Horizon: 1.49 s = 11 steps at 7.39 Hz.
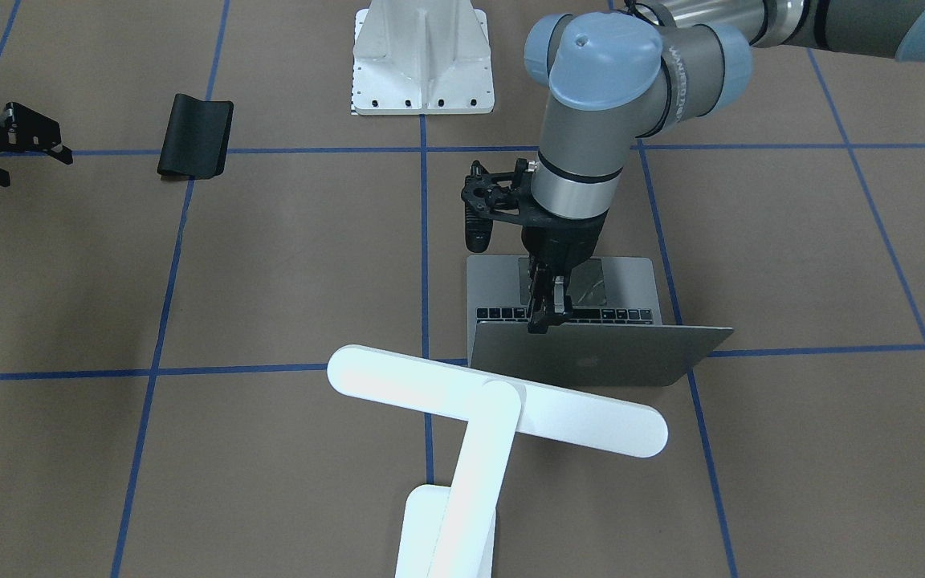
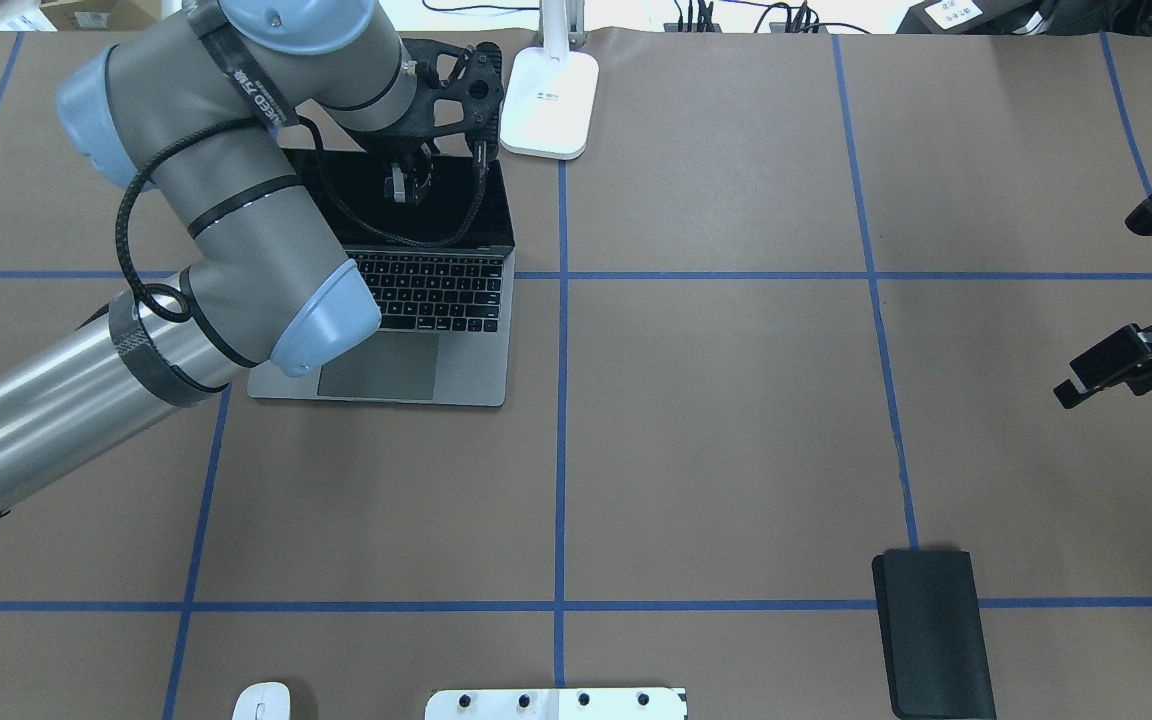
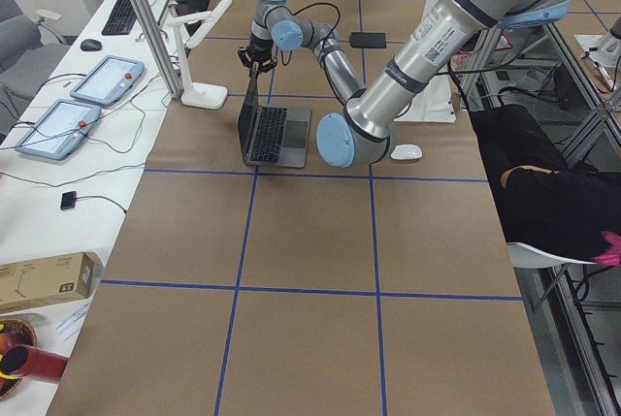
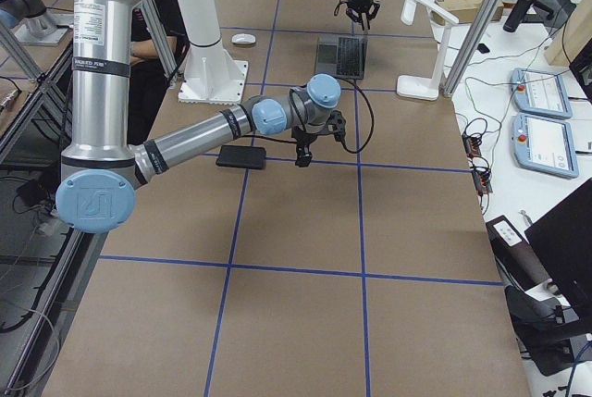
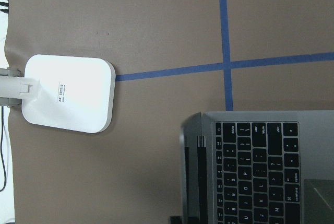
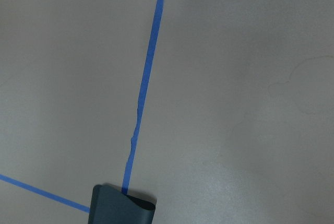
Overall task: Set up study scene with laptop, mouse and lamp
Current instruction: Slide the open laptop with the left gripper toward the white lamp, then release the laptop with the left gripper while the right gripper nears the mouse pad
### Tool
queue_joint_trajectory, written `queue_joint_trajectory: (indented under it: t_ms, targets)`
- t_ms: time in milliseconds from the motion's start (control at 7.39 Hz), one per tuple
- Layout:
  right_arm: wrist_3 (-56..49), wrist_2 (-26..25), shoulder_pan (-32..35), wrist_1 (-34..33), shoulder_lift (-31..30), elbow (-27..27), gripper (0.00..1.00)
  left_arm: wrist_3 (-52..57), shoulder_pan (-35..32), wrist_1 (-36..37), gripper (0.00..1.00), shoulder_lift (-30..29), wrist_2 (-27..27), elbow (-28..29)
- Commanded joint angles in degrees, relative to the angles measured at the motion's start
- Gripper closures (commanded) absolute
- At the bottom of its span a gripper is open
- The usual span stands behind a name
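Laptop [image 2: 466, 340] screen toward robot (hinge left-right)

One laptop [image 2: 476, 350], one mouse [image 2: 262, 700], one lamp [image 1: 503, 409], one black mat [image 2: 934, 632], one white pedestal [image 1: 422, 60].

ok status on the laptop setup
Left gripper: jaws opening at laptop lid edge, lid up. Right gripper: jaws open, idle. Mouse untouched at table edge. Lamp close beside laptop.

Grey arm tubes, blue joint caps, black claw [image 1: 547, 309]
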Motion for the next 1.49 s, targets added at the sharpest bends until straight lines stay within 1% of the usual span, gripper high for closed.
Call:
queue_joint_trajectory:
  t_ms: [0,135,406,541,676,812,947,1082,1218,1353]
  targets:
    - [-0.01,-0.09,0.0,-0.01,0.04,-0.06,0.01,-0.02,-0.01,0.65,0.22,0.12,-0.1,-1.91]
    - [0.07,0.0,0.0,-0.01,0.38,-0.49,0.01,-0.02,-0.28,0.92,0.18,0.47,-0.36,-3.58]
    - [0.07,0.7,-0.09,-0.1,1.44,-0.94,0.01,-0.2,-0.28,4.42,0.12,2.05,-0.54,-7.62]
    - [0.07,2.62,-0.09,-0.1,1.88,-1.37,0.01,-2.63,-0.19,6.44,0.07,4.75,-2.19,-10.08]
    - [0.07,4.03,-1.05,-0.19,1.8,-1.2,0.01,-8.23,-0.19,7.33,0.04,6.87,-7.17,-10.45]
    - [0.77,4.04,-3.93,-0.19,1.71,-0.94,0.01,-12.02,-0.28,7.51,0.01,8.28,-12.35,-10.98]
    - [4.69,3.26,-7.96,0.16,1.88,-0.76,0.02,-18.85,-0.28,7.78,0.01,12.12,-17.36,-14.72]
    - [5.86,3.25,-9.13,1.55,1.8,-0.85,0.03,-29.88,0.24,8.21,0.01,14.51,-18.46,-19.11]
    - [6.83,3.6,-9.05,3.83,0.66,-0.85,0.03,-33.64,0.08,9.18,0.01,19.23,-18.73,-23.51]
    - [8.84,3.69,-9.14,7.33,-1.96,-0.85,0.03,-37.08,-0.19,9.1,0.01,25.89,-21.25,-29.03]
